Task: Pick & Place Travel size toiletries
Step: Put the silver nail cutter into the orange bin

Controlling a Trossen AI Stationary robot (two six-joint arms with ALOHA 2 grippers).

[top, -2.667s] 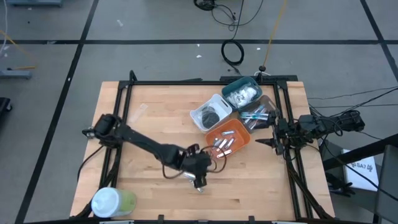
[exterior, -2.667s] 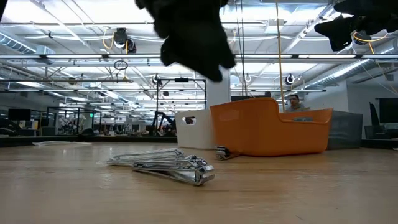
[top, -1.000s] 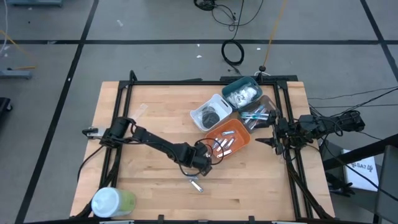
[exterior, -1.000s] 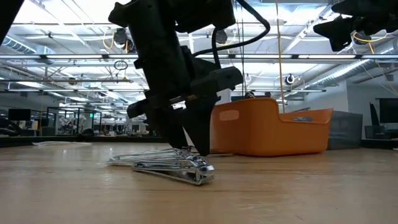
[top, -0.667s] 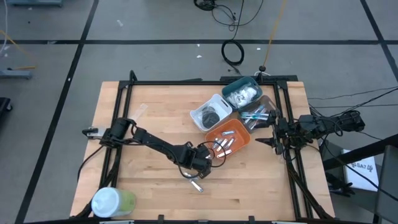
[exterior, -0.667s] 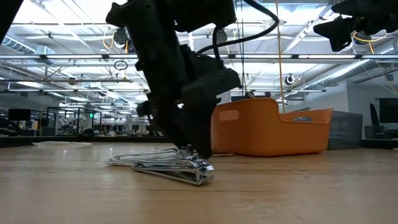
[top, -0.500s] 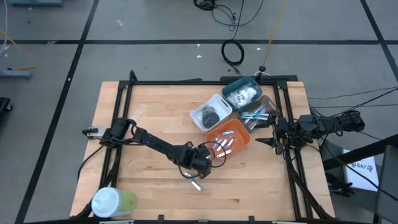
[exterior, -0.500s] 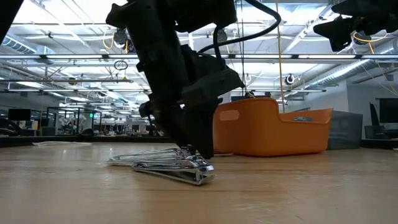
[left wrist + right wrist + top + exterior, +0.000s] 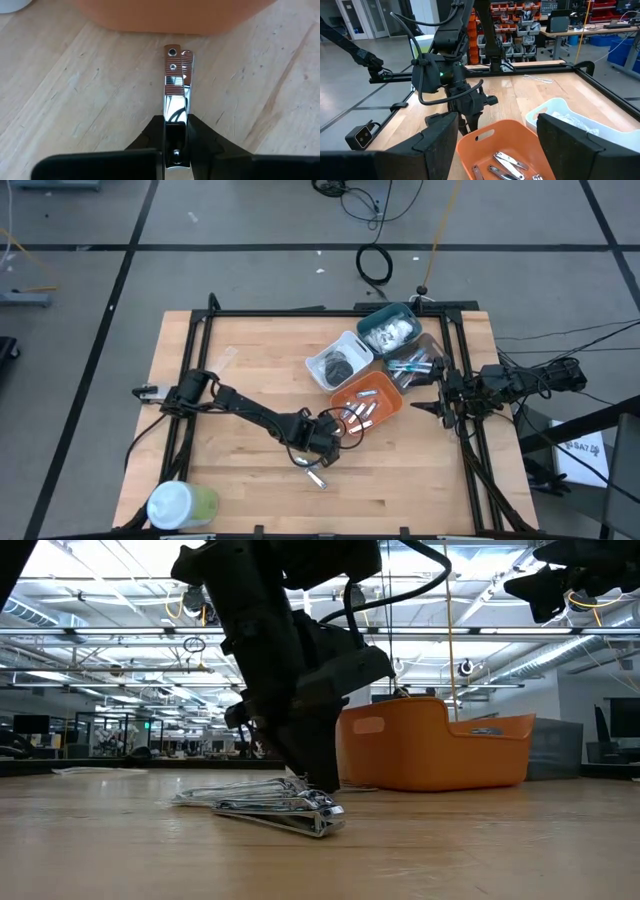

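My left gripper (image 9: 325, 436) is low over the table just near of the orange bin (image 9: 368, 400), shut on a small silver nail clipper (image 9: 175, 95). Another silver clipper (image 9: 316, 477) lies flat on the wood closer to the near edge and shows in front in the low view (image 9: 285, 812). More clippers lie in the orange bin. My right gripper (image 9: 440, 402) waits open above the table's right edge; in the right wrist view its fingers stand wide apart (image 9: 495, 145). My left gripper pinches the silver clipper between its two fingers at the end away from the orange bin (image 9: 175, 131), one finger (image 9: 150, 135) on each long side. The fingers come slanting down from above. The clipper's free end (image 9: 177, 52) points at the bin; whether it rests on the wood I cannot tell.
A white bin (image 9: 338, 362) with dark discs, a teal bin (image 9: 390, 330) with white packets and a dark bin (image 9: 415, 365) with blue-white sticks stand behind the orange one. A large white-and-green cylinder (image 9: 180, 505) stands at the near left corner. Bare wood spreads to the left.
My left gripper has come down to the table and has edged slightly toward the orange bin. The loose clipper on the wood has not moved.
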